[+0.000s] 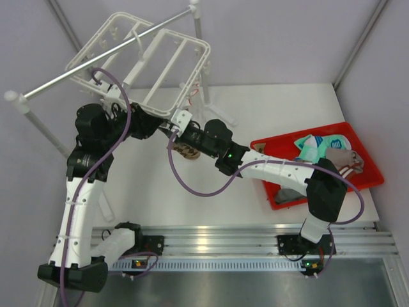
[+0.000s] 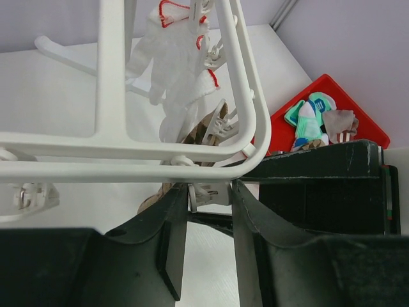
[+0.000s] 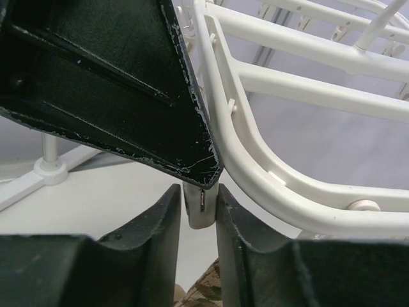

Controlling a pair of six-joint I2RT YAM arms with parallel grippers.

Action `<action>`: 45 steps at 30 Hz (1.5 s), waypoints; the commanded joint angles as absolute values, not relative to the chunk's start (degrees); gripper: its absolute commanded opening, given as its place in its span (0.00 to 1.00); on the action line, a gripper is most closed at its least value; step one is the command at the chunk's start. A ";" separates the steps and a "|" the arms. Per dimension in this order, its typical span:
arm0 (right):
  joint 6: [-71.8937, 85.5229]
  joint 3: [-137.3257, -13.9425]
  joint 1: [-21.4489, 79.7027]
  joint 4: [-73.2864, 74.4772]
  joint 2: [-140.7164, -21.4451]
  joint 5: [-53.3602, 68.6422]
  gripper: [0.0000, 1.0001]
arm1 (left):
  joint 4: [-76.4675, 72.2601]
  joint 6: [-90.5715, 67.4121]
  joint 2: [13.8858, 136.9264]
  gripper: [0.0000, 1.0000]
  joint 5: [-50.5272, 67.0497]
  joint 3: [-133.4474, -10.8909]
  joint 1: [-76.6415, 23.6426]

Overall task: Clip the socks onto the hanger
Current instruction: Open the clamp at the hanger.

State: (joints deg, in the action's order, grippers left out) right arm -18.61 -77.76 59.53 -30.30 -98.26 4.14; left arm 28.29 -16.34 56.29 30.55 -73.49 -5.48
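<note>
White plastic is filling your wrist views: the hanger [image 2: 112, 77] is hanging on the rail [image 1: 51, 77] at the far left, with both your grippers working at its near right corner. Your right gripper [image 3: 198, 198] is clamping a clip [image 3: 199, 208]. Your left gripper [image 2: 209, 192] is flanking a clip; pinching or not, you cannot tell. A brown sock [image 1: 187, 151] is dangling below. Other socks [image 1: 319, 146] are lying in the red bin [image 1: 281, 135], right.

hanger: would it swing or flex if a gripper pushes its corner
Likely swings: the hanger seems to hang from the rail. Probably light yet fairly stiff: thin open plastic bars. Its clip dangles below, so may wobble.
</note>
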 commanded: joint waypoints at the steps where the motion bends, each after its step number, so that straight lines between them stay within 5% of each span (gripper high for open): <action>1: -18.37 -80.59 60.21 -32.52 -96.94 5.10 0.27 | 28.30 -16.26 56.51 0.00 30.93 -75.50 -5.27; 6: -18.37 -81.74 59.50 -33.92 -98.26 6.67 0.00 | 27.69 -16.61 55.90 0.00 33.13 -74.62 -5.27; 9: -19.42 -80.78 59.15 -36.02 -98.17 7.91 0.00 | 27.69 -16.79 55.55 0.10 33.40 -74.36 -5.27; 13: -21.53 -78.49 59.24 -37.44 -97.38 6.95 0.00 | 28.39 -16.87 55.28 0.37 32.35 -74.88 -5.27; 21: -23.38 -79.45 60.03 -34.02 -97.03 4.93 0.00 | 29.53 -15.38 55.90 0.50 30.33 -75.14 -5.27; 24: -24.34 -80.33 60.55 -32.96 -97.29 4.66 0.00 | 29.79 -15.03 56.16 0.47 28.75 -75.76 -5.27; 32: -24.96 -80.95 60.73 -30.33 -97.47 4.13 0.00 | 31.29 -13.97 56.07 0.11 24.61 -76.55 -5.27; 34: -24.79 -80.69 60.73 -29.45 -97.21 4.22 0.16 | 31.12 -15.28 56.25 0.01 25.39 -76.55 -5.27; 37: -24.79 -79.19 60.65 -28.83 -95.81 5.01 0.40 | 30.06 -16.78 56.16 0.00 26.45 -75.59 -5.27; 45: -20.66 -77.87 58.63 -25.32 -92.90 11.33 0.56 | 27.86 -21.27 55.72 0.00 30.06 -73.30 -5.27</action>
